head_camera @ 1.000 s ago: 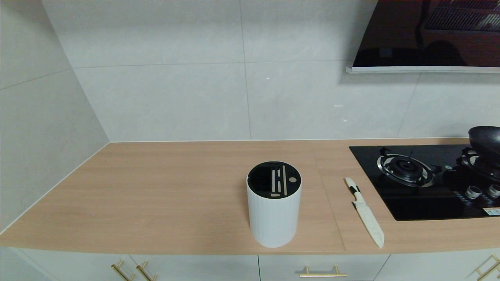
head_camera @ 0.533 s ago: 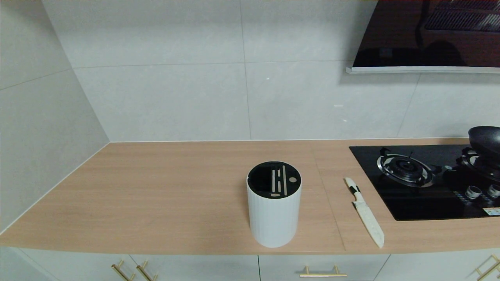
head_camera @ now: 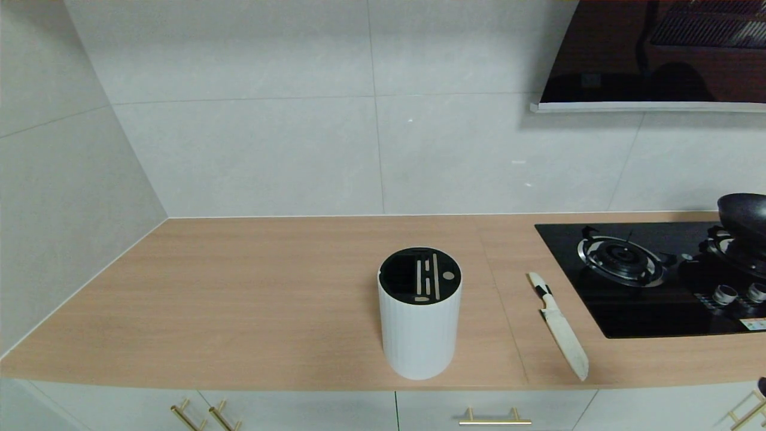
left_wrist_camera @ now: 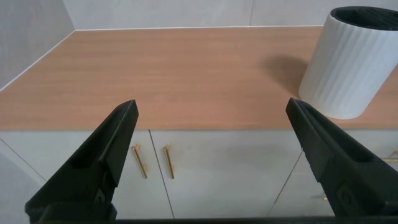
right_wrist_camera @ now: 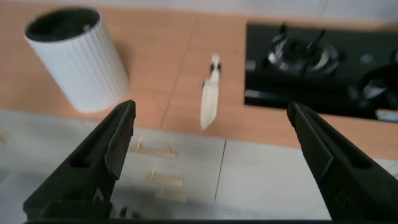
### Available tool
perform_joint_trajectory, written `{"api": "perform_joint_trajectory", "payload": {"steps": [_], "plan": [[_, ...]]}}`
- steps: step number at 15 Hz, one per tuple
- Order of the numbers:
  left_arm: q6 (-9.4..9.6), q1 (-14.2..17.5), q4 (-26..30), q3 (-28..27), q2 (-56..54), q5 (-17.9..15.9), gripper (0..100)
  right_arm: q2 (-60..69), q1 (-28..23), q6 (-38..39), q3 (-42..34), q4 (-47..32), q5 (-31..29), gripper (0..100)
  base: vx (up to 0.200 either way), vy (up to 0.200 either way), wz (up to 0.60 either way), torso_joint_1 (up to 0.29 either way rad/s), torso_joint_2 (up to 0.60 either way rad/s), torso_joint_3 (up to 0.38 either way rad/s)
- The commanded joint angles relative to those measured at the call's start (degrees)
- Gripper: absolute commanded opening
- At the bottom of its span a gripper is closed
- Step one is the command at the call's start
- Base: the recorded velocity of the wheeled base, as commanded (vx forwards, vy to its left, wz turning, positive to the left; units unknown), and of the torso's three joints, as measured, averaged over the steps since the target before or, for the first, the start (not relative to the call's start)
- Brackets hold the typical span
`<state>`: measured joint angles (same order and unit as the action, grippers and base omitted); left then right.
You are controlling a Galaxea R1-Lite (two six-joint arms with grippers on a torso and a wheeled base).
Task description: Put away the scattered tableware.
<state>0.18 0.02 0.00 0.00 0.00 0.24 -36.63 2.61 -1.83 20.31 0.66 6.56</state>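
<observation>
Knife [head_camera: 558,326] just beside hob [head_camera: 634,311] | wok [head_camera: 745,212] on it | holder [head_camera: 419,335] apart

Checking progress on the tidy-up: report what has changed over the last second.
A small dark shape has come in at the head view's lower right edge, possibly the right arm; too little shows to tell. The knife lies as before on the counter beside the stove, and the white holder stands untouched.

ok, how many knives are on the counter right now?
1. The knife lies flat on the counter between the white holder and the stove, blade toward the front edge. No handles protrude from the holder; its slots look empty.
</observation>
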Motion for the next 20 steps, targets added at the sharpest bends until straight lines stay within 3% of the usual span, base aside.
{"api": "perform_joint_trajectory", "payload": {"steps": [1, 6, 10, 16, 20], "plan": [[-0.01, 0.06, 0.00, 0.00, 0.00, 0.02, 100, -22.78, 3.90, -0.02, 5.79, 4.53, -0.14, 100, 0.000, 0.000, 0.00, 0.000, 0.00, 0.000], [-0.01, -0.02, 0.00, 0.00, 0.00, 0.02, 100, -47.13, 6.44, -0.28, 9.49, 20.44, -2.25, 100, 0.000, 0.000, 0.00, 0.000, 0.00, 0.000], [-0.01, -0.02, 0.00, 0.00, 0.00, 0.02, 100, -62.33, 8.20, -0.72, 15.46, 26.94, -6.91, 100, 0.000, 0.000, 0.00, 0.000, 0.00, 0.000], [-0.01, -0.02, 0.00, 0.00, 0.00, 0.02, 100, -82.90, 8.38, -0.19, 16.17, 45.57, -10.51, 100, 0.000, 0.000, 0.00, 0.000, 0.00, 0.000], [-0.01, 0.06, 0.00, 0.00, 0.00, 0.02, 100, -88.79, 7.15, 0.60, 17.92, 48.74, -10.87, 100, 0.000, 0.000, 0.00, 0.000, 0.00, 0.000]]}}
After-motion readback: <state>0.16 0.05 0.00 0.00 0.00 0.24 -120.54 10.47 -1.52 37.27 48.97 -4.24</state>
